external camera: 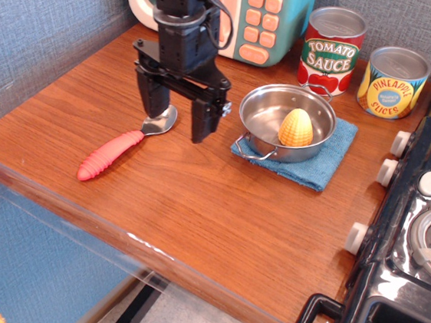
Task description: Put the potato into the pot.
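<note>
The yellow-orange ridged potato (296,128) stands upright inside the shiny steel pot (265,117), which sits on a blue cloth (325,156). My black gripper (175,123) is open and empty, its fingers pointing down. It hangs left of the pot, above the bowl end of the red-handled spoon (123,146), well apart from the potato.
A toy microwave (258,15) stands at the back. A tomato sauce can (332,50) and a pineapple can (393,82) stand behind the pot. A black toy stove (417,221) lines the right side. The table's front edge runs diagonally at lower left.
</note>
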### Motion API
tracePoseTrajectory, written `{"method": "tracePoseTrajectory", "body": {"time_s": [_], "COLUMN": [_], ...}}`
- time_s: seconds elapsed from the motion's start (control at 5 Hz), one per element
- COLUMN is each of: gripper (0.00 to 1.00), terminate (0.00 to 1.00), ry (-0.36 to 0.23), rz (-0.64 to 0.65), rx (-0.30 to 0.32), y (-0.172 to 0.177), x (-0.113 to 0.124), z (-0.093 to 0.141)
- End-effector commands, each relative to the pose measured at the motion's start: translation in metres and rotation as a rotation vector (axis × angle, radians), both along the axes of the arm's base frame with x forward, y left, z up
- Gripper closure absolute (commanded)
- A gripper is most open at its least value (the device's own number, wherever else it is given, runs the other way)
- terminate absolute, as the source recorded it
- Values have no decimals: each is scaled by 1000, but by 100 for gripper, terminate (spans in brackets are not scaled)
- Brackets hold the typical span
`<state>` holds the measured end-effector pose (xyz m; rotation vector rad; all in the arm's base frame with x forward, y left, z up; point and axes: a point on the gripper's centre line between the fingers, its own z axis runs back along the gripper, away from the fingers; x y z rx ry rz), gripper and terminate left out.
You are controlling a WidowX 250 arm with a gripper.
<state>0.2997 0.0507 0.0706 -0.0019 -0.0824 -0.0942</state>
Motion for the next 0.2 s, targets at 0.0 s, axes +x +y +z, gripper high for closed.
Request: {"method": "tracePoseTrajectory", "body": {"time_s": [0.0], "gripper": [0], "terminate": [100], "ry": [-34], "rz": [6], "rx": [5], "y": [5], "x": [-2], "z": [13]}}
